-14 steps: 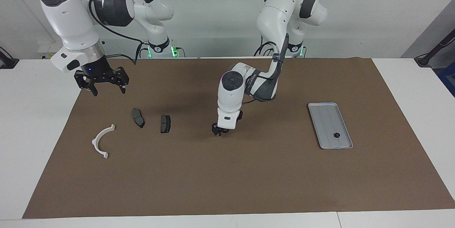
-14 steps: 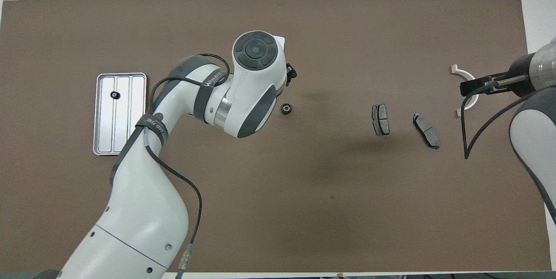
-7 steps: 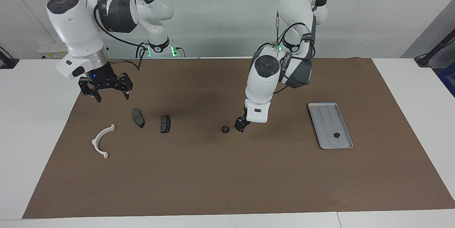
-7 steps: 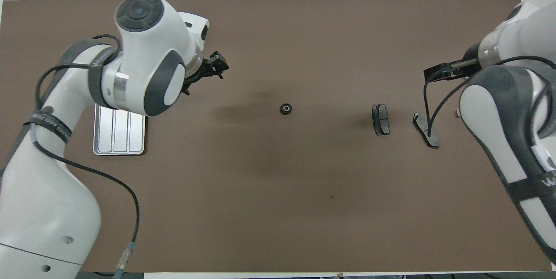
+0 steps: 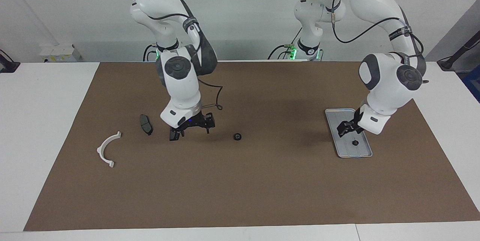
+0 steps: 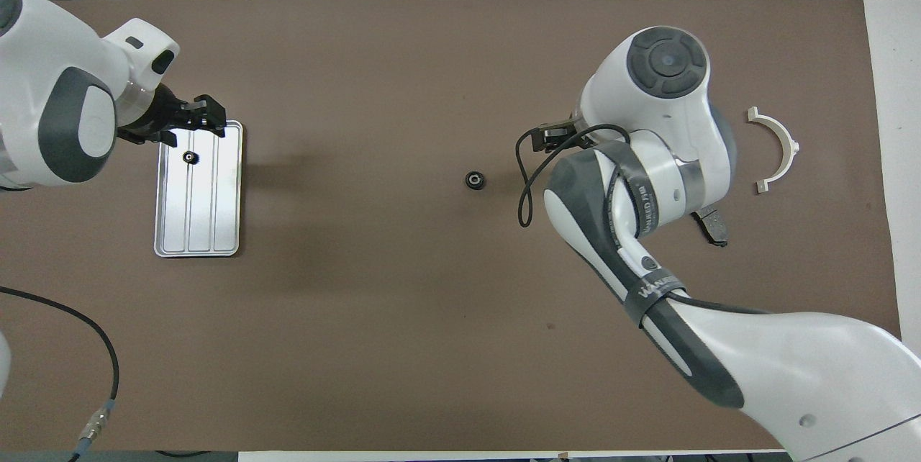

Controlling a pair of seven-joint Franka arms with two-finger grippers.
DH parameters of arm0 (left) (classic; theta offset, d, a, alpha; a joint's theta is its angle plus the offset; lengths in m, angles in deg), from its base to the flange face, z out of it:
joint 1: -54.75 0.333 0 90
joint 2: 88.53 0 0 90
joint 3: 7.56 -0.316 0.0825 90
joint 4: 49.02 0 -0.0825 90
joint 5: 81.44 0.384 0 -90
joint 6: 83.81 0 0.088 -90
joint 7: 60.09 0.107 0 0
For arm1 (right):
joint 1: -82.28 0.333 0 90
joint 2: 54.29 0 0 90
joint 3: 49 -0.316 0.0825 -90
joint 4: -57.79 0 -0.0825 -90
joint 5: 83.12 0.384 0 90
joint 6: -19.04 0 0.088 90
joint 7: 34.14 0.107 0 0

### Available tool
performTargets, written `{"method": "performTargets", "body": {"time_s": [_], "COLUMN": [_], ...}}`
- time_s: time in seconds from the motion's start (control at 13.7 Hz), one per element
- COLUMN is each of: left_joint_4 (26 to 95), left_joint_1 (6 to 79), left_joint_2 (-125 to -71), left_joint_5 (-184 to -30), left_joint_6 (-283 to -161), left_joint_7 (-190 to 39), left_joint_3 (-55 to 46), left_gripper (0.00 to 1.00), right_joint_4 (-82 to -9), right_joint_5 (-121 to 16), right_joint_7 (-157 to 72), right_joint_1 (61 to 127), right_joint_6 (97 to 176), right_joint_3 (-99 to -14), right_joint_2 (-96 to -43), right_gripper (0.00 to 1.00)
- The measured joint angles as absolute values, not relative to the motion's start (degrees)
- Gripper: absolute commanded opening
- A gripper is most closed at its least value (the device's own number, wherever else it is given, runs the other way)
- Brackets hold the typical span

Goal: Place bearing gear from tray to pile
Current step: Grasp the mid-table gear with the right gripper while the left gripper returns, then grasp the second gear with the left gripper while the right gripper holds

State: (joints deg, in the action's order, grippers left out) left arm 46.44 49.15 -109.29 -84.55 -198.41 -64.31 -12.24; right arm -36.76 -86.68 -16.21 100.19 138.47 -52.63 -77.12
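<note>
Where the left gripper (image 5: 348,128) hangs over the tray (image 5: 339,116), its fingers stand apart and hold nothing; we see the right gripper (image 5: 191,127), likewise spread and empty, low over the mat between a brake pad and the loose gear. We count two bearing gears: one (image 5: 354,143) inside the tray at the end farther from the robots, the other (image 5: 237,136) alone on the mat mid-bench. Two dark brake pads show, one (image 5: 146,124) in full, one (image 5: 173,134) partly hidden under the right gripper, plus one white semicircular bracket (image 5: 107,149) toward the right arm's end. A brown mat (image 5: 240,196) covers the white bench (image 5: 41,121), with a pale wall at the robots' end. Each gear is small, black and ring-shaped.
</note>
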Motion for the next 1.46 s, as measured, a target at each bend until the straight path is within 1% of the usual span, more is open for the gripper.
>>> {"method": "performTargets", "body": {"time_s": [0.07, 0.15, 0.22, 0.44, 0.66, 0.88, 1.46], "left_joint_4": [47.9, 49.6, 51.3, 53.0, 53.7, 55.3, 58.4], "left_joint_1": [50.5, 51.0, 51.2, 52.6, 53.4, 53.4, 53.2], "left_joint_2": [-109.3, -109.3, -109.3, -109.3, -109.4, -110.0, -110.4], "left_joint_5": [-83.6, -83.1, -82.7, -82.6, -82.6, -82.6, -82.6], "left_joint_6": [-200.8, -203.5, -205.6, -208.4, -210.8, -213.9, -218.2], "left_joint_7": [-61.9, -60.9, -60.6, -58.1, -57.2, -57.5, -61.3], "left_joint_3": [-12.2, -12.2, -12.2, -12.2, -12.1, -12.0, -11.3], "left_gripper": [0.67, 0.61, 0.58, 0.58, 0.58, 0.58, 0.57], "right_joint_4": [-36.1, -35.5, -35.2, -35.1, -34.7, -33.7, -33.9], "right_joint_5": [-87.7, -89.0, -89.9, -90.2, -90.4, -90.4, -90.4], "right_joint_7": [-13.6, -10.7, -8.2, -1.9, 1.5, 1.5, 1.5], "right_joint_1": [101.7, 102.9, 104.0, 108.2, 111.4, 111.7, 111.9], "right_joint_6": [138.5, 138.5, 138.6, 139.2, 140.3, 143.6, 145.3], "right_joint_3": [-52.6, -52.6, -52.6, -52.7, -52.6, -52.5, -52.5], "right_joint_2": [-77.5, -77.6, -77.6, -78.4, -81.1, -82.7, -84.4], "right_gripper": [1.0, 1.0, 1.0, 1.0, 1.0, 1.0, 1.0]}}
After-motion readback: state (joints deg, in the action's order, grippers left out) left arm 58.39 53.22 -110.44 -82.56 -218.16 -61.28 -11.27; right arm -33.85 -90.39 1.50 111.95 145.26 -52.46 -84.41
